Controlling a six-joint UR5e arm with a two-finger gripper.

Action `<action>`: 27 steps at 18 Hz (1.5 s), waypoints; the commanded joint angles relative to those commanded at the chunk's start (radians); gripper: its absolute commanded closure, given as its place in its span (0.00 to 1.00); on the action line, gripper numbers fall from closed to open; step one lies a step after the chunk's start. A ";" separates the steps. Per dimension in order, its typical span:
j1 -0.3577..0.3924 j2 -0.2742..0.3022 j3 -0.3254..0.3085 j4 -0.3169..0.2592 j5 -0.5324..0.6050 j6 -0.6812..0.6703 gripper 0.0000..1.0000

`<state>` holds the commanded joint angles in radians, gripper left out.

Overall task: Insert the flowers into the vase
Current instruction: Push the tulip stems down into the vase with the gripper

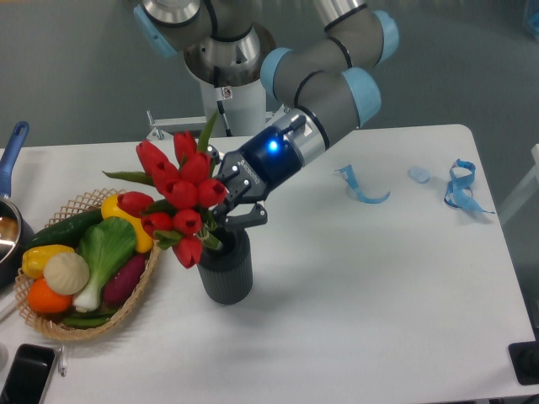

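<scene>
Gripping the flowers (175, 195) by their stems, my gripper (229, 204) reaches down and to the left from the arm (324, 80), its two black fingers (244, 217) closed around the bunch just above the mouth of the vase (225, 269). The red tulip heads fan out to the left of my fingers, tilted so that the lowest bud hangs beside the rim of the vase, and one green leaf points upward behind the bunch; whether the stem ends are already inside the mouth cannot be told, since buds and fingers cover it. The vase, dark grey and ribbed, stands upright on the white table (379, 295), left of the centre and nearer the front edge than the back. Just beside it, toward the left edge, lies a wicker basket (139, 290) holding toy vegetables (88, 261); some tulip heads overhang its right rim. A dark phone (25, 374) lies at the front left corner, and a blue-handled pan (10, 151) sits at the left edge. Near the back right corner lie blue ribbon pieces (364, 187).
</scene>
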<state>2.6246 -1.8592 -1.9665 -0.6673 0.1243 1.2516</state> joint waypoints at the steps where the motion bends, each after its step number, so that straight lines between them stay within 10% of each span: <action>1: 0.003 -0.002 -0.008 0.000 0.002 0.011 0.67; 27: 0.043 -0.032 -0.089 -0.002 0.094 0.175 0.51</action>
<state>2.6676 -1.8914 -2.0555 -0.6688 0.2178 1.4266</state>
